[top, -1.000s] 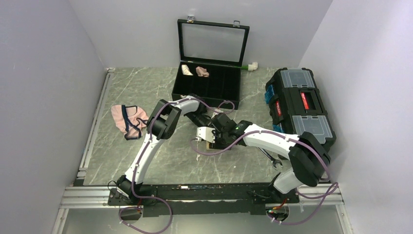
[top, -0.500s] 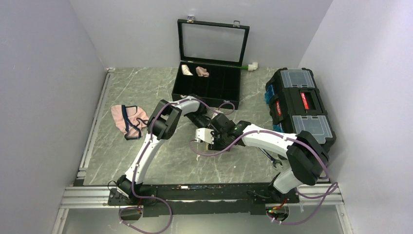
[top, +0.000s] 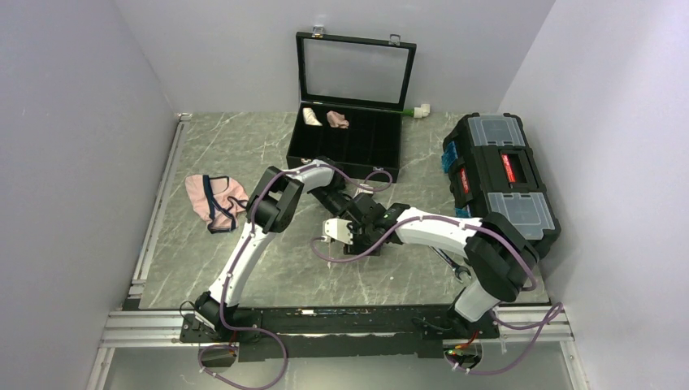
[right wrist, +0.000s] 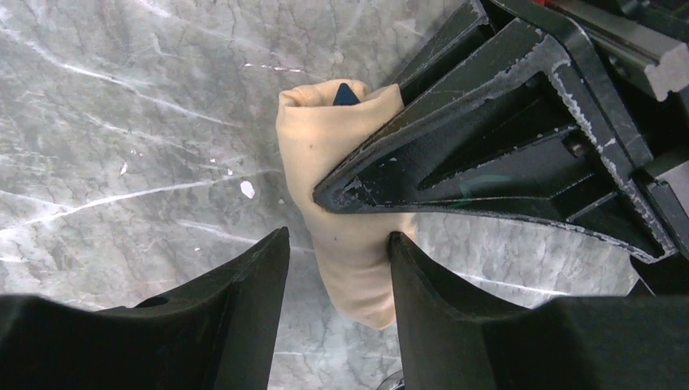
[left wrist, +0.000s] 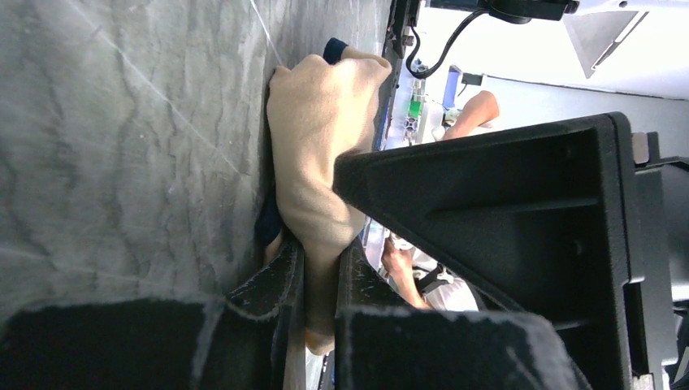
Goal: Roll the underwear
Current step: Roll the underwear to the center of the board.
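Underwear (right wrist: 325,162) in left gripper (left wrist: 321,280), seemingly within right gripper (right wrist: 340,260) too

A robot lab cell (plain walls (top: 73,122), aluminium rail (top: 146,325), marbled table (top: 244,138)).

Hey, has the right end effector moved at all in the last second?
Yes. In the top view the right end effector has shifted slightly down, toward the front rail.

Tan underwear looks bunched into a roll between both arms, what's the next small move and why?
Probably close the right pincer on the underwear: its fingers stand open astride one end of the roll, while the left pincer is shut on the fabric further along.
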### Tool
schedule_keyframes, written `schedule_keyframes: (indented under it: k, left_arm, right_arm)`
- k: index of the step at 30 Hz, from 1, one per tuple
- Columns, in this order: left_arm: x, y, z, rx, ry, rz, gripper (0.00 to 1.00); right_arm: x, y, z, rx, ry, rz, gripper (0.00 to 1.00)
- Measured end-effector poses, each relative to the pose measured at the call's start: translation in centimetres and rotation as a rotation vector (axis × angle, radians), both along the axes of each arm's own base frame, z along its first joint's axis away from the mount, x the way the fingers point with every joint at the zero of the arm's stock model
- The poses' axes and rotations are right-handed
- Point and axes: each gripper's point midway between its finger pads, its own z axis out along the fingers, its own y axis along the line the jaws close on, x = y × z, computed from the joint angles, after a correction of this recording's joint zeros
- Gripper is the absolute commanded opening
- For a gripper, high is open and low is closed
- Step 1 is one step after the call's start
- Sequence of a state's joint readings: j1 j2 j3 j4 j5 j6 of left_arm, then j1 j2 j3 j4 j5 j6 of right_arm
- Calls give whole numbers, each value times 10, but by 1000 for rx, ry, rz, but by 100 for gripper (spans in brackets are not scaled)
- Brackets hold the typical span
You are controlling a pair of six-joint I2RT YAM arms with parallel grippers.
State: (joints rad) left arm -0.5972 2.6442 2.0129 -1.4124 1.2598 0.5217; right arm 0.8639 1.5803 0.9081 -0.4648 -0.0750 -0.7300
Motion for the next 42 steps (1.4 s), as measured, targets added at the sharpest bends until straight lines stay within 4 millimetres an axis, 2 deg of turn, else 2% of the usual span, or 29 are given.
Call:
schedule_keyframes:
  k: [15, 20, 28, 31, 33, 37, 42]
  left_arm:
    - [0, 1, 0, -5, -4, -5, 0]
    - [0, 1, 0, -4, -4, -6, 0]
    - [0, 1, 0, -2, -4, -7, 0]
    - [0, 1, 0, -1, -4, -7, 6]
    - [0, 1, 0, -1, -4, -6, 14]
    - [-1, 3, -1, -5, -11, -2, 33]
    - [-5, 11, -1, 1, -13, 8, 43]
  right_arm:
    - [7, 5, -12, -18, -1, 8, 46]
    - [9, 6, -13, -24, -6, 11, 38]
    - [9, 5, -14, -27, -5, 14, 19]
    - [9, 5, -14, -28, -3, 13, 7]
    - [8, 5, -14, -29, 1, 10, 0]
    - [7, 6, -15, -26, 22, 7, 0]
    - [-1, 10, -14, 9, 85, -3, 0]
